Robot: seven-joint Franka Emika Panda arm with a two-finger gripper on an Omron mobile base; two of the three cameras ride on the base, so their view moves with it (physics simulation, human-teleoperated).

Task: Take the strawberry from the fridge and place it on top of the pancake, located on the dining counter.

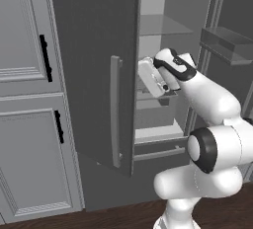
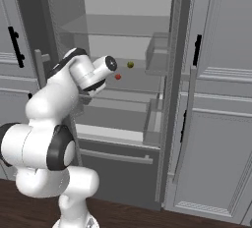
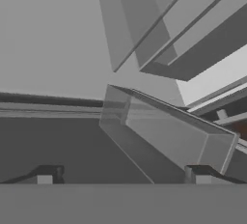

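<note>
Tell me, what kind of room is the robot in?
Most likely a kitchen. A tall dark grey fridge stands open with glass shelves, a strawberry and a small yellow-green fruit inside. Light grey panelled cabinets with black handles stand beside it, over a dark wood floor.

I am seeing light grey panelled cabinets (image 1: 27, 99) standing at the left of the left base view, each door carrying a black handle (image 1: 45, 57). A small yellow-green fruit (image 2: 130, 65) is sitting on a glass shelf. A dark wood floor (image 2: 147, 219) is running along the bottom.
</note>
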